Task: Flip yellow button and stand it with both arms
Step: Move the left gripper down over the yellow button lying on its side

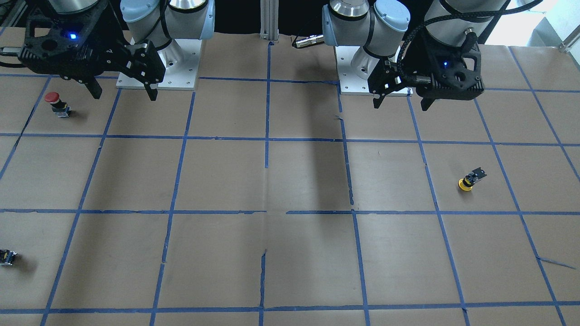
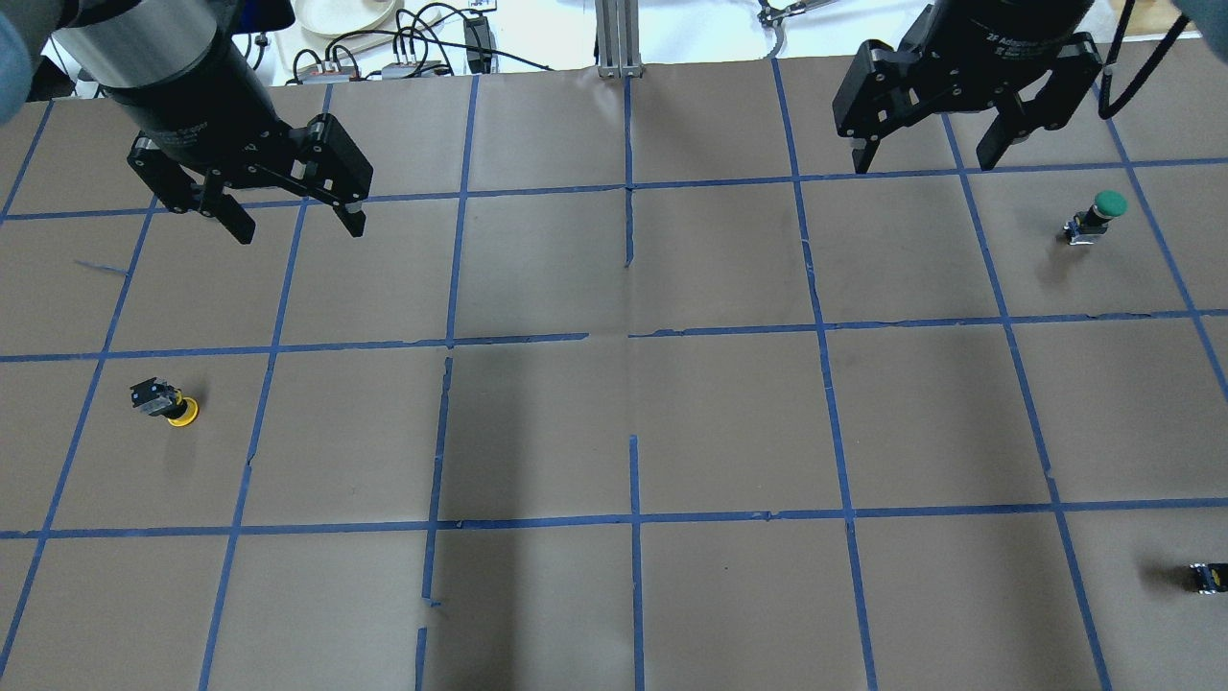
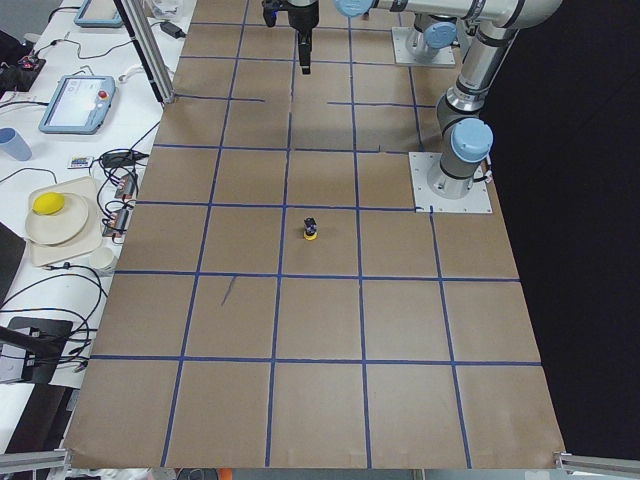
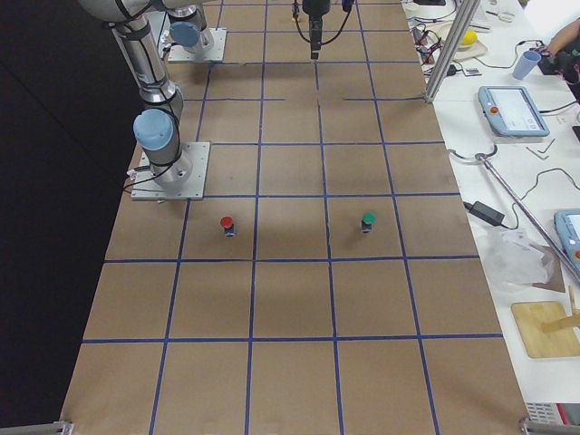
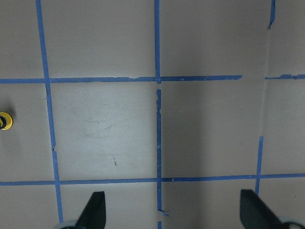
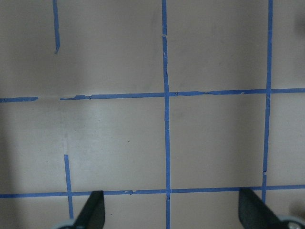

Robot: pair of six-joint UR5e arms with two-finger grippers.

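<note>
The yellow button [image 1: 471, 179] rests cap-down and tilted on the brown paper, its black and grey base pointing up. It also shows in the overhead view [image 2: 165, 403], the exterior left view [image 3: 312, 230] and at the left edge of the left wrist view [image 5: 5, 120]. My left gripper [image 2: 300, 230] hangs open and empty above the table, well away from the button, also seen from the front [image 1: 400, 106]. My right gripper [image 2: 923, 161] is open and empty on the other side of the table [image 1: 125, 96].
A red-capped button [image 1: 56, 104] stands below the right gripper. A green-capped button [image 2: 1098, 216] sits on the right arm's side. The two arm bases [image 1: 158, 68] are bolted to the table. Blue tape lines grid the paper.
</note>
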